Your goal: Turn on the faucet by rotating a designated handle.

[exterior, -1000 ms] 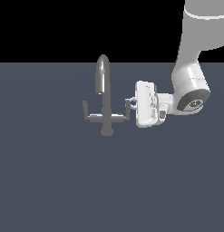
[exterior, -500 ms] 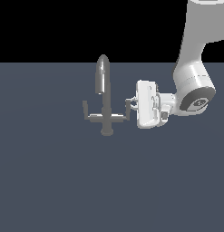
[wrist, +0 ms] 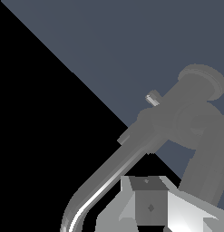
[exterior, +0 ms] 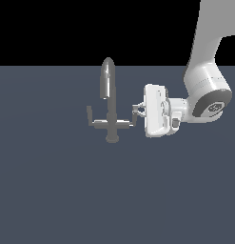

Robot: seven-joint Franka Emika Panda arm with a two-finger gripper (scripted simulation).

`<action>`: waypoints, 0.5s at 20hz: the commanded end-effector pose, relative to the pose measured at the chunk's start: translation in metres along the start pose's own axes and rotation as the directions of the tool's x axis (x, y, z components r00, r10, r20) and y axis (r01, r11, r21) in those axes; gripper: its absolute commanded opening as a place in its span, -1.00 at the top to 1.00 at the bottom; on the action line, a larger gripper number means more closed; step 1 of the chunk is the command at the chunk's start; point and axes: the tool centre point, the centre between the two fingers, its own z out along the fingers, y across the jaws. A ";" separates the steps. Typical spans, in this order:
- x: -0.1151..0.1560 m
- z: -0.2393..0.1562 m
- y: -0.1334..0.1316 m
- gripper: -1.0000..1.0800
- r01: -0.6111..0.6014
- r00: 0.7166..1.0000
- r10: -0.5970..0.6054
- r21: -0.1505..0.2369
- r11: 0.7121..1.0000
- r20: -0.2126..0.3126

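The dull-grey faucet (exterior: 108,95) stands on the dark floor with its arched spout upright. Its crossbar carries two short arms. The handle (exterior: 132,119) is the arm on the exterior view's right, with a stubby upturned tip. My gripper (exterior: 136,110) lies level and points at the faucet from the exterior view's right. Its fingertips are right at the handle's tip, and I cannot tell if they touch. In the wrist view the faucet (wrist: 113,172) fills the frame, and my fingers (wrist: 147,199) look pressed together, holding nothing.
The white hand (exterior: 154,110) and the arm's wrist joint (exterior: 209,100) are to the exterior view's right of the faucet. The flat dark grey floor (exterior: 114,200) stretches all around it.
The arm's wrist joint has shifted a little toward the exterior view's right. The hand has stayed at the handle. The faucet and handle look unchanged.
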 end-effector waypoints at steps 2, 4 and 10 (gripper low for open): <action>-0.003 0.000 0.007 1.00 -0.001 1.000 0.001 0.000 1.000 0.001; -0.006 0.000 0.013 1.00 0.000 1.000 0.000 0.000 1.000 0.002; -0.017 0.000 0.032 1.00 0.001 1.000 -0.001 -0.001 1.000 0.005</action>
